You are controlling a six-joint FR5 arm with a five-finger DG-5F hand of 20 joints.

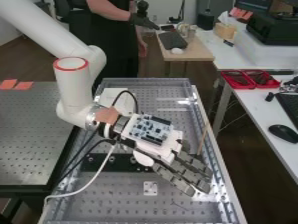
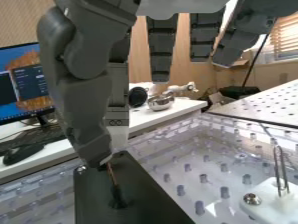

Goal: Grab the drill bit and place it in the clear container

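The tip of the thumb (image 2: 96, 145) is at the top of the drill bit (image 2: 112, 175). The bit leans slightly from upright, its dark lower end at the black plate (image 2: 143, 197). That plate lies on the bench (image 1: 100, 202), with a white block (image 2: 271, 199) bearing a metal loop near it. Farther out, a computer mouse (image 1: 284, 133) rests on a white table (image 1: 255, 105) beside the bench.

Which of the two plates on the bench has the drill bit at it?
The black plate: the drill bit, by the robot hand, points down at it. The white plate has a metal loop instead.
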